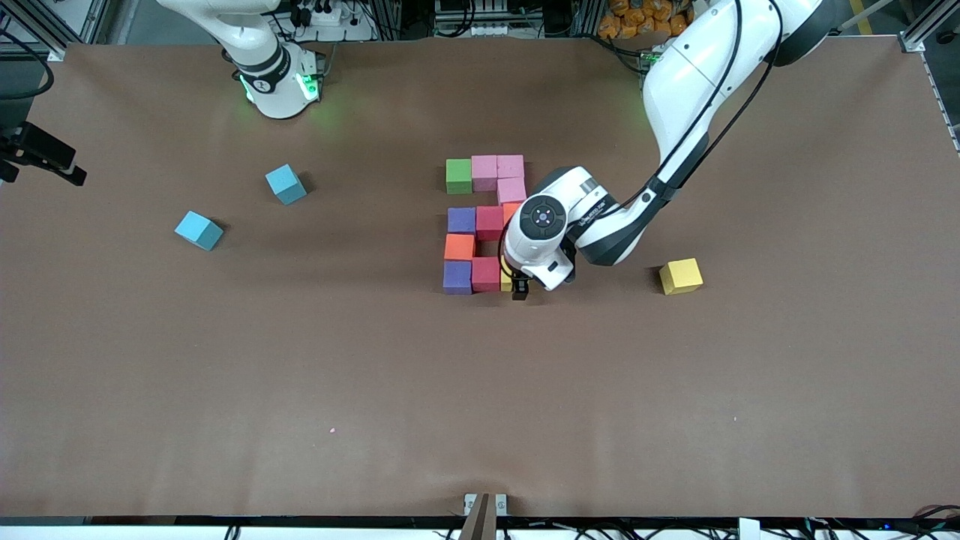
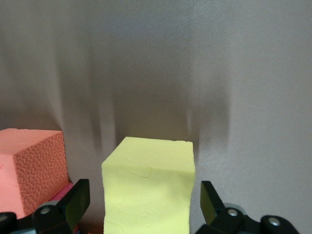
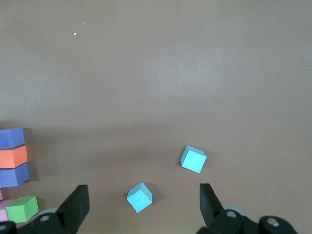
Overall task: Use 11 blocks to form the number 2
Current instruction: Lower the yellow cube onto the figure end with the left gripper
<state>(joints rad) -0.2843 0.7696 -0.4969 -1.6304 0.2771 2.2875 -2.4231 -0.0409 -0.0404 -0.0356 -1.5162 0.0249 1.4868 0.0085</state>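
Observation:
Ten blocks stand packed together mid-table: green (image 1: 458, 175), three pink (image 1: 497, 169), two purple (image 1: 461, 220), two red (image 1: 489, 223) and two orange (image 1: 459, 247). A yellow block (image 2: 148, 187) sits on the table beside the nearer red block (image 1: 485, 274), at the row closest to the front camera. My left gripper (image 1: 519, 289) is down around this yellow block, open, with a gap showing on each side between the block and the fingers (image 2: 73, 202). The right gripper (image 3: 141, 207) hangs open high over the table, empty.
A second yellow block (image 1: 681, 276) lies alone toward the left arm's end. Two light-blue cubes (image 1: 199, 230) (image 1: 286, 184) lie toward the right arm's end, also seen as cubes (image 3: 140, 196) (image 3: 193, 159) below the right gripper. An orange block (image 2: 31, 165) stands beside the left gripper.

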